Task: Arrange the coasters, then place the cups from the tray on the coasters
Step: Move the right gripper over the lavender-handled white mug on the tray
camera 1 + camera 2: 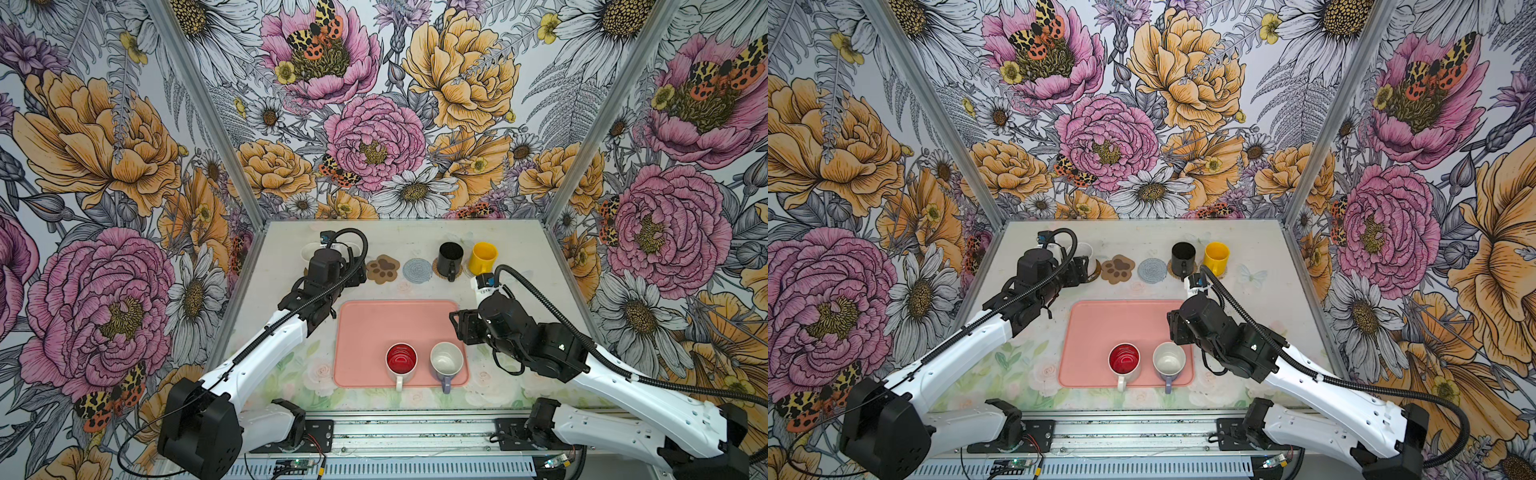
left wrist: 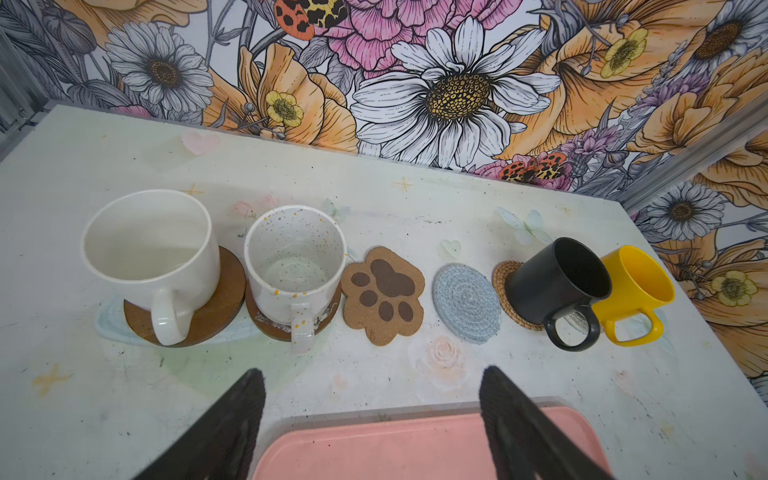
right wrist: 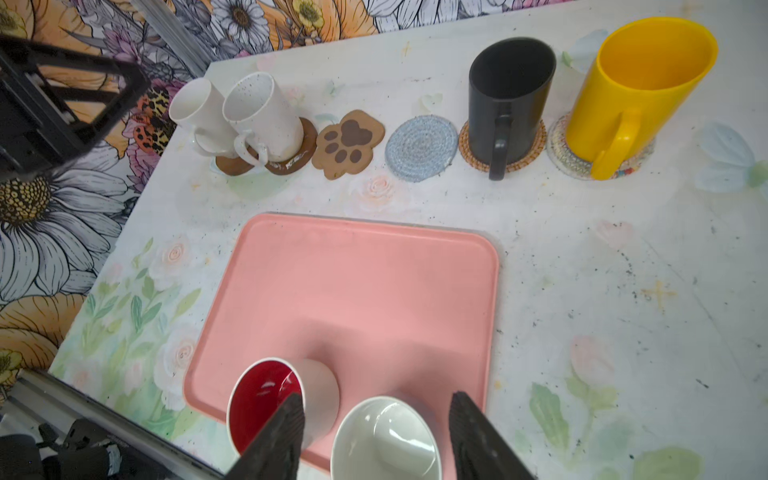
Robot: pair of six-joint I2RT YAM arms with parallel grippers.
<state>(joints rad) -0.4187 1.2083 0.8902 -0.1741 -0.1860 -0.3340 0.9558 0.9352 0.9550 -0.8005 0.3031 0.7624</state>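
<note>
On the pink tray point(image 1: 370, 324) stand a white cup with a red inside point(image 1: 401, 358) and a lavender cup point(image 1: 446, 360). A row of coasters lies behind it. Two white cups point(image 2: 149, 245) point(image 2: 296, 257) sit on brown discs point(image 2: 226, 291), the black cup point(image 1: 450, 257) on tan rattan point(image 2: 503, 286), the yellow cup point(image 1: 483, 257) on a pale woven round point(image 3: 561, 160). The paw coaster point(image 1: 382, 268) and grey-blue coaster point(image 1: 417, 270) are bare. My left gripper point(image 2: 372, 386) is open over the tray's far edge. My right gripper point(image 3: 376, 411) hangs open above the lavender cup.
Flowered walls close in the table at the back and on both sides. The table's bare strip point(image 1: 540, 332) runs right of the tray. A metal rail point(image 1: 415, 428) with the arm bases runs along the front edge.
</note>
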